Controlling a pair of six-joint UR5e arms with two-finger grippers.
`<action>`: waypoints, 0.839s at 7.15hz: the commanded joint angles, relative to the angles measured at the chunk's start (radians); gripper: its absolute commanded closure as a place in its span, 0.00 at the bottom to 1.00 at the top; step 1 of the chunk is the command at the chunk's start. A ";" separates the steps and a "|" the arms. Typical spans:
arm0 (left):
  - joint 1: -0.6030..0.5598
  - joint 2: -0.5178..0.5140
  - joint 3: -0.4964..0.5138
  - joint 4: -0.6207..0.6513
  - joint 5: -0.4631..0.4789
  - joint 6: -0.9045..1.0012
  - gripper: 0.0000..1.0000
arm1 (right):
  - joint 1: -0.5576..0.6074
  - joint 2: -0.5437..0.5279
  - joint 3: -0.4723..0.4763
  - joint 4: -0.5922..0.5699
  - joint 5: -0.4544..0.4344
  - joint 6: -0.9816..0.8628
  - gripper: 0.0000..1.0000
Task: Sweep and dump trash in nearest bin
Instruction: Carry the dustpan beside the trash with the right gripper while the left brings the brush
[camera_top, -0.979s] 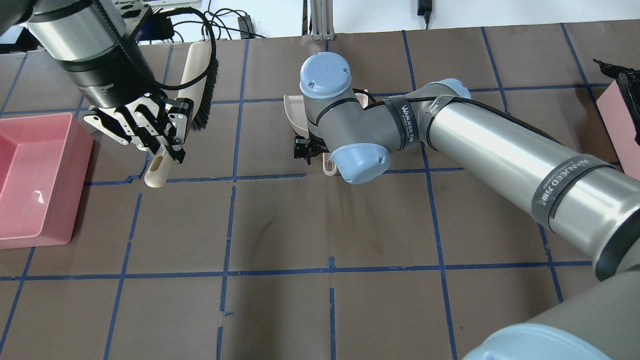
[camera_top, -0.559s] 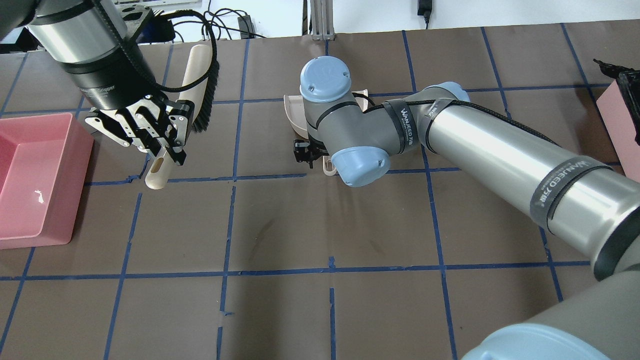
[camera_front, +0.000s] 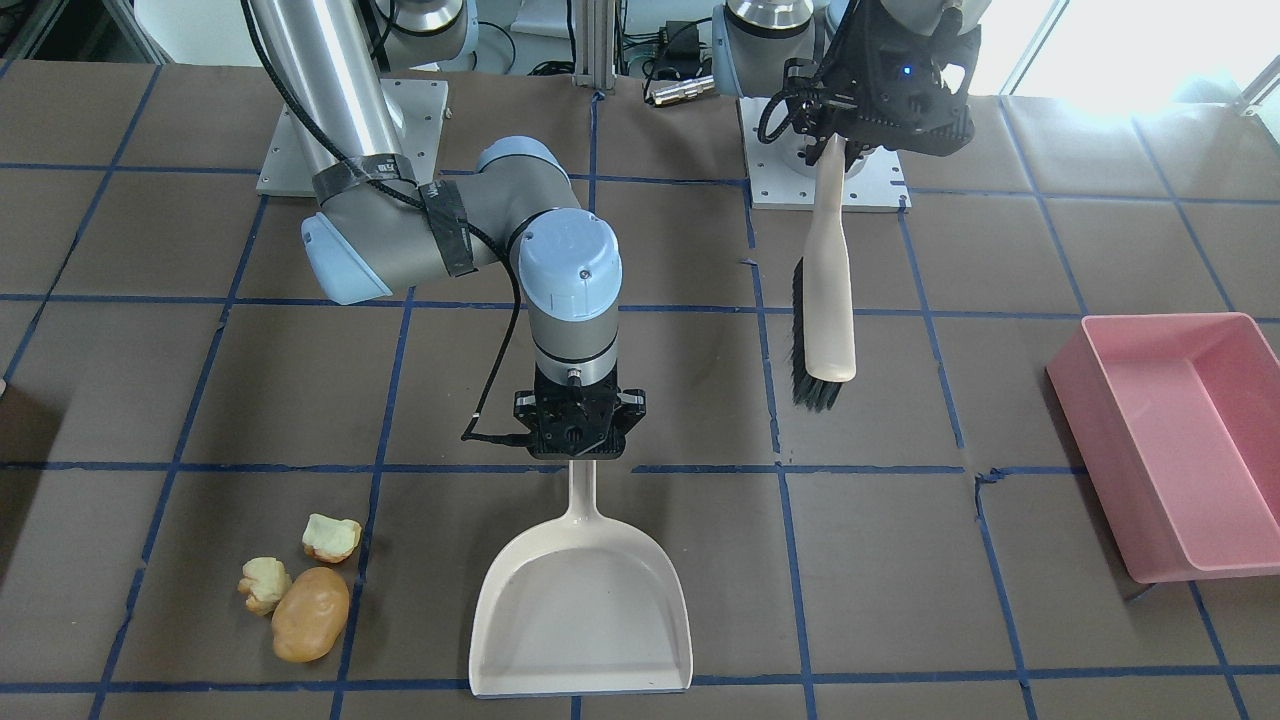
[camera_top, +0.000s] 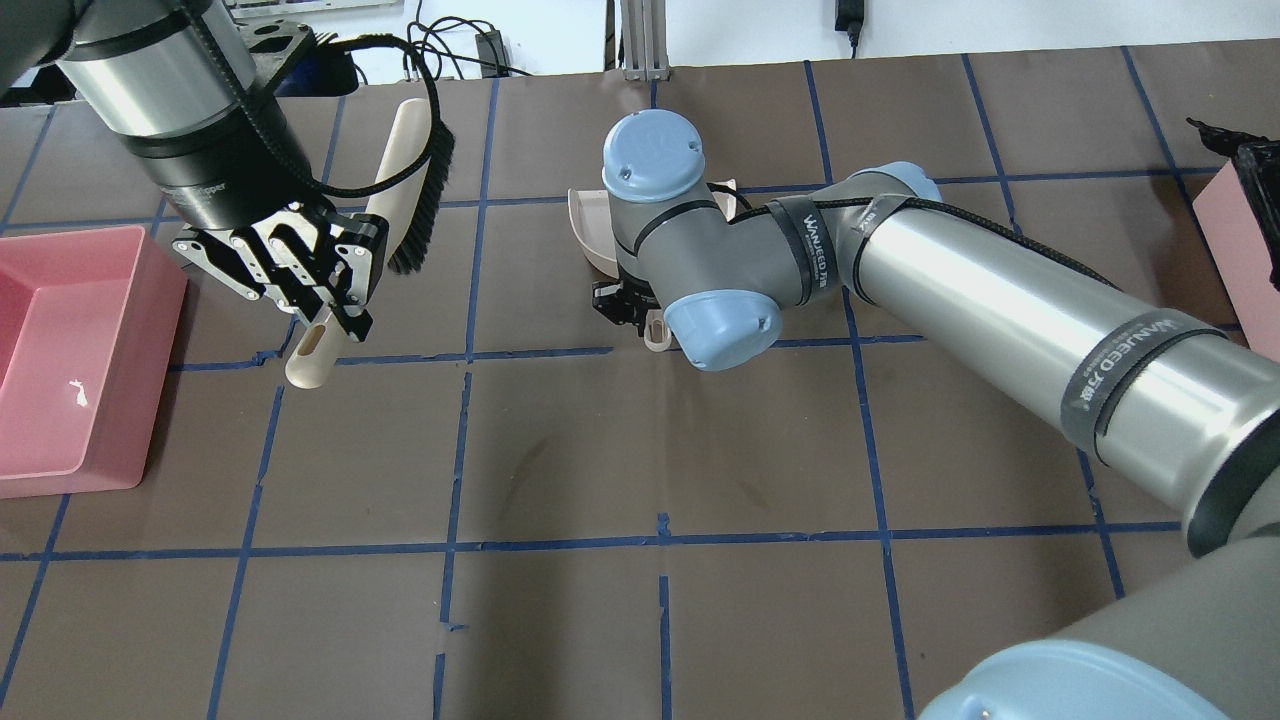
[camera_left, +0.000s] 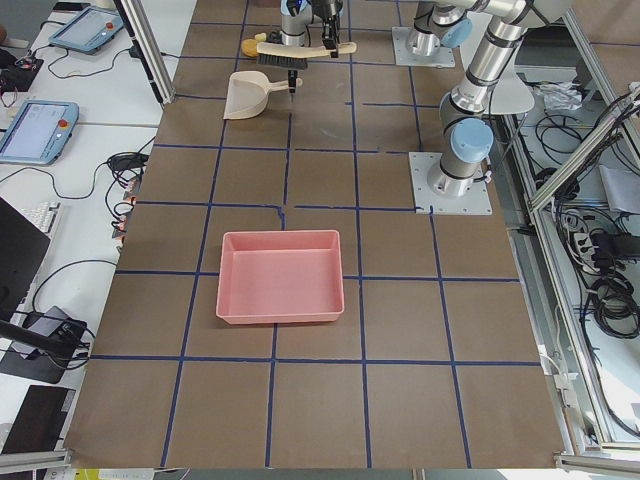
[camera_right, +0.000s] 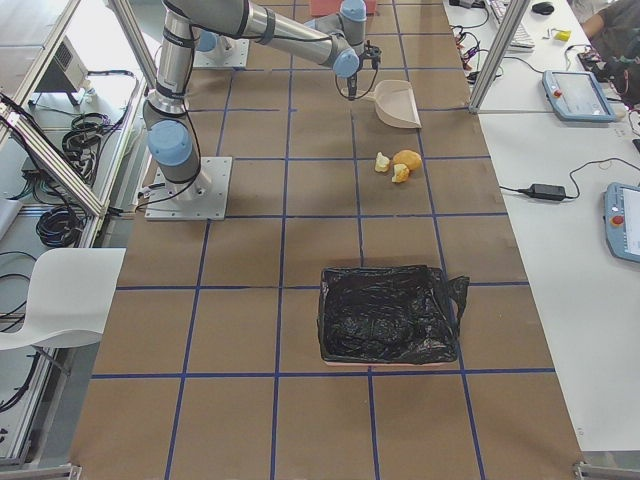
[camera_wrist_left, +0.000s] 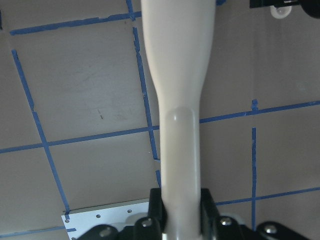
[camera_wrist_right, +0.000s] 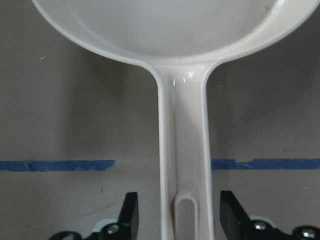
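**Holding brush aloft, jaws slack round dustpan handle**

Going L to R across the front-facing view. At the robot's right end of the brown paper-covered table w/ blue tape grid (camera_front: 900, 520), seen whole only in the right side view, sits a bin lined w/ a black plastic bag (camera_right: 388, 315), well apart from everything else.

Next, the trash lies on the table in a tight cluster. It is a tan-brown potato-shaped lump (camera_front: 310, 614) w/ two pale cream-yellow chunks (camera_front: 264, 584) close by it, one just beside it. All three lie outside the pan, near its side but apart from it.

At centre, a cream-white plastic dustpan (camera_front: 585, 610) lies flat on the table, mouth facing away from the robot and handle pointing back at it. The right gripper (camera_front: 580, 452) is down over the handle end. The wrist cam shows its fingers (camera_wrist_right: 131, 215) either side of the handle w/ a clear gap each side, so it is spread and grips nothing.

Further R, the left gripper (camera_top: 332, 316) is clamped tight on the handle of a cream hand brush w/ black bristles (camera_front: 830, 290). The brush head sticks out away from the robot and appears clear of the table.

Far R, a pink rectangular plastic bin (camera_front: 1165, 322) stands on the table, well apart from the trash.
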 joint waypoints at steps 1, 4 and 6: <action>0.000 0.001 0.004 -0.017 -0.001 0.000 1.00 | -0.007 -0.002 -0.007 0.000 -0.008 -0.005 0.95; -0.002 0.002 0.015 -0.015 -0.018 -0.103 1.00 | -0.047 -0.042 -0.031 0.026 -0.011 -0.082 1.00; 0.000 0.001 0.015 -0.017 -0.030 -0.124 1.00 | -0.124 -0.114 -0.042 0.138 -0.011 -0.230 1.00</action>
